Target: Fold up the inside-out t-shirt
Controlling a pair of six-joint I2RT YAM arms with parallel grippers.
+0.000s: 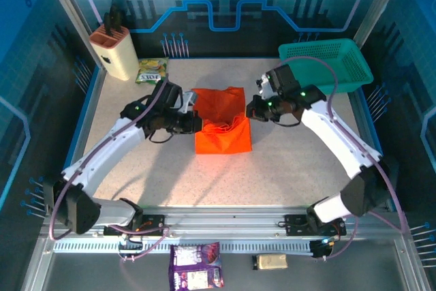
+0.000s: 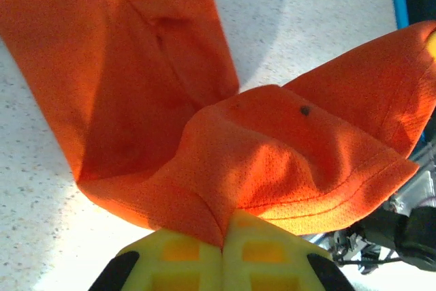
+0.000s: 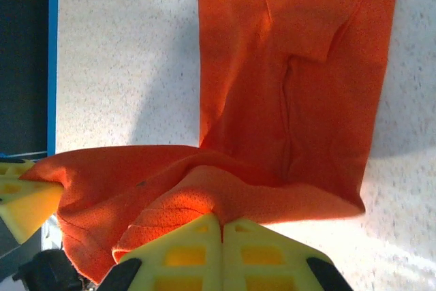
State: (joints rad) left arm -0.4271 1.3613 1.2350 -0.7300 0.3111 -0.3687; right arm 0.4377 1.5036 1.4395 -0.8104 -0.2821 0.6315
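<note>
The inside-out t-shirt (image 1: 221, 134) is bright orange and lies partly folded in the middle of the table. Its near edge is lifted between the two grippers. My left gripper (image 1: 198, 123) is shut on the shirt's left side; in the left wrist view its yellow jaws (image 2: 223, 235) pinch a bunched fold of cloth (image 2: 272, 161). My right gripper (image 1: 249, 110) is shut on the right side; in the right wrist view it (image 3: 221, 224) clamps a hemmed fold, with the rest of the shirt (image 3: 300, 66) flat on the table beyond.
A teal mesh basket (image 1: 327, 65) stands at the back right. A cream knife block (image 1: 114, 49) and a green snack packet (image 1: 151, 70) sit at the back left. A purple packet (image 1: 196, 265) and a small tan packet (image 1: 270, 261) lie below the near rail.
</note>
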